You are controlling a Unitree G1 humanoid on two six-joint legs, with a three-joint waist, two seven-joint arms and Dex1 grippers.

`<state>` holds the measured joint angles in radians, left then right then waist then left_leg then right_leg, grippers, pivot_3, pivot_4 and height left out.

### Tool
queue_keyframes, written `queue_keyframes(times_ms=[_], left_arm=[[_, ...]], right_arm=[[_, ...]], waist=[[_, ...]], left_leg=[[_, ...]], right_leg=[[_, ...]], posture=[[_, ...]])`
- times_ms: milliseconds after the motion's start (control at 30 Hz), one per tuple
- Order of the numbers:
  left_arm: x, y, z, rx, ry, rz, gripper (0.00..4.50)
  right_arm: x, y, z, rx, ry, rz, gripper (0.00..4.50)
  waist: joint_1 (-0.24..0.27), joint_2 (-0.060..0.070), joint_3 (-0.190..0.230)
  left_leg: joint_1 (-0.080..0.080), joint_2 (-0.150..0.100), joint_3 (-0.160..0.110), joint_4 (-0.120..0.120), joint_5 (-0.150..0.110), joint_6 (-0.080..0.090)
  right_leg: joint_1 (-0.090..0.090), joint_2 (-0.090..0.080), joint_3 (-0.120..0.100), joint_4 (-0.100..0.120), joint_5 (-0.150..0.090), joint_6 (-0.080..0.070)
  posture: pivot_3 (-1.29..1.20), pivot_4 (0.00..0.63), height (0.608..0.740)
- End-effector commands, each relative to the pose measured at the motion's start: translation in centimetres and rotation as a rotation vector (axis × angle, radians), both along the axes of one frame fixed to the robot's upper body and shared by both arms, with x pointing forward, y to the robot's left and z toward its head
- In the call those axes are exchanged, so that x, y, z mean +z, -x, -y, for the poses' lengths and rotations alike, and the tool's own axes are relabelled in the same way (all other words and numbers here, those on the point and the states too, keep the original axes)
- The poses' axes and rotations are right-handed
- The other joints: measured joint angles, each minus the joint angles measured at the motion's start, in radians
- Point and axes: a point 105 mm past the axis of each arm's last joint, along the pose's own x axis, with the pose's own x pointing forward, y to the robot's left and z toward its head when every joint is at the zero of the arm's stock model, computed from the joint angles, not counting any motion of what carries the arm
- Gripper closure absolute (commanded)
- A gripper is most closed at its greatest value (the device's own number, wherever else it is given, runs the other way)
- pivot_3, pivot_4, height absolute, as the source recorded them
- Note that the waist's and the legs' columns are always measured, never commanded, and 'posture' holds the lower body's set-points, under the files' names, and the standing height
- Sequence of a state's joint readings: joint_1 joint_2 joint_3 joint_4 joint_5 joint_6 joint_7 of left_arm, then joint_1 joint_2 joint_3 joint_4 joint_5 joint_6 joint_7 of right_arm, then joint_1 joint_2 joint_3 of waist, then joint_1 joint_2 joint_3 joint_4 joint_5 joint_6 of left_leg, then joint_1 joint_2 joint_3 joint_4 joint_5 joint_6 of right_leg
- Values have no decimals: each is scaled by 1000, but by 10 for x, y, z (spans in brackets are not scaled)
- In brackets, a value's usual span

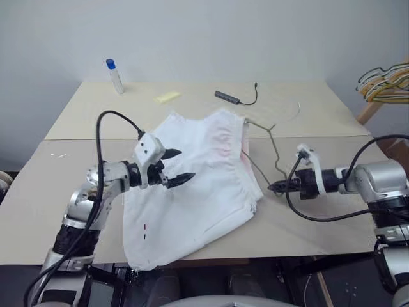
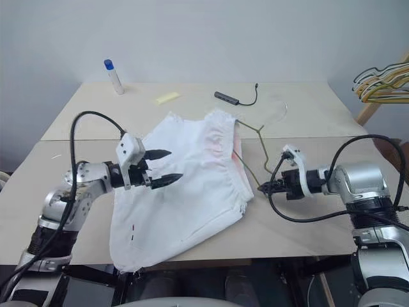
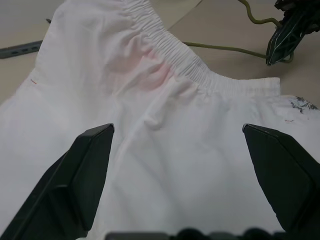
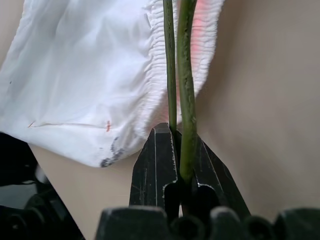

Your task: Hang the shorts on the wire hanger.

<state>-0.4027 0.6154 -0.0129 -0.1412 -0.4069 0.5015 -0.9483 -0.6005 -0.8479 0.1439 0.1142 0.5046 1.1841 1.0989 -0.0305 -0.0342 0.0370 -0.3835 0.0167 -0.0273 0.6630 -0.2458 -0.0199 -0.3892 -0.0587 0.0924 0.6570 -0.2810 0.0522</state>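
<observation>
The right hand [image 2: 263,186] is clamped on the olive-green wire hanger [image 2: 262,148], whose wire runs away from it toward the waistband of the white shorts [image 2: 185,198]. The shorts lie spread on the desk [image 2: 307,109], directly beneath the wide-open, empty left hand [image 2: 165,167].

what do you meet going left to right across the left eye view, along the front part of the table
Left gripper, open over the cloth → shorts → wire hanger → right gripper, shut on the hanger's wire.
</observation>
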Motion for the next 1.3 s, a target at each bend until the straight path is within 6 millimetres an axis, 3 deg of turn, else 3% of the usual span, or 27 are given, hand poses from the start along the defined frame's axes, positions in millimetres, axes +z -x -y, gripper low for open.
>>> queue_keyframes(times_ms=[33, 133, 233, 400, 567, 933, 1033, 1167, 1300], left_arm=[[57, 2, -7, -46, 62, 167, 35], [102, -3, -17, -40, 90, 291, 35], [114, -9, -26, -40, -17, 340, 35], [112, -11, -34, -145, -134, 346, 35], [89, -6, -37, -336, -393, 260, 35], [81, -15, -27, -472, -419, 171, 35], [74, -13, -27, -497, -428, 125, 647], [65, -16, -24, -504, -453, 120, 1916], [52, -16, -24, -525, -493, 105, 1916]], right_arm=[[39, -6, -9, 78, 56, 211, 4500], [44, -4, -18, 178, 216, 338, 4500], [48, -8, -28, 202, 265, 401, 4500], [47, -8, -44, 273, 333, 487, 4500], [45, 2, -60, 393, 391, 567, 4500], [39, 11, -80, 503, 443, 623, 4500], [36, 12, -81, 511, 464, 614, 4500], [36, 13, -81, 504, 465, 595, 4500], [38, 13, -82, 497, 462, 595, 4500]], waist=[[0, 0, 0], [4, 0, 0], [2, 0, 0], [-6, 0, 0], [-8, 1, 1], [-14, 1, 1], [-17, 1, 1], [-17, 1, 1], [-17, 1, 1]], left_leg=[[0, 0, 0, 0, 0, 0], [-1, 0, 0, 0, 0, 0], [-1, 0, 0, 0, 0, 0], [0, 0, 0, 0, 0, 0], [-2, 0, 0, 0, 0, 0], [-3, 1, 0, 1, 0, 0], [-4, 1, 0, 1, 0, 0], [-4, 1, 0, 2, 0, 0], [-3, 1, 0, 2, 0, 0]], right_leg=[[0, 0, 0, 0, 0, 0], [0, -1, -1, -1, 0, 0], [0, -1, -1, -2, 0, 0], [0, 0, -1, -1, 0, 0], [-1, 0, -2, -1, 0, 0], [-2, 0, -2, 0, 0, 1], [-3, 0, -2, 0, 0, 1], [-3, 0, -2, 1, 0, 1], [-3, 1, -2, 1, 0, 1]], posture=[[0, 0, 740], [2, 0, 740], [7, 0, 740], [7, 0, 740], [9, 0, 740], [-26, 0, 740], [-34, 0, 740], [-40, 0, 740], [-44, 0, 740]])
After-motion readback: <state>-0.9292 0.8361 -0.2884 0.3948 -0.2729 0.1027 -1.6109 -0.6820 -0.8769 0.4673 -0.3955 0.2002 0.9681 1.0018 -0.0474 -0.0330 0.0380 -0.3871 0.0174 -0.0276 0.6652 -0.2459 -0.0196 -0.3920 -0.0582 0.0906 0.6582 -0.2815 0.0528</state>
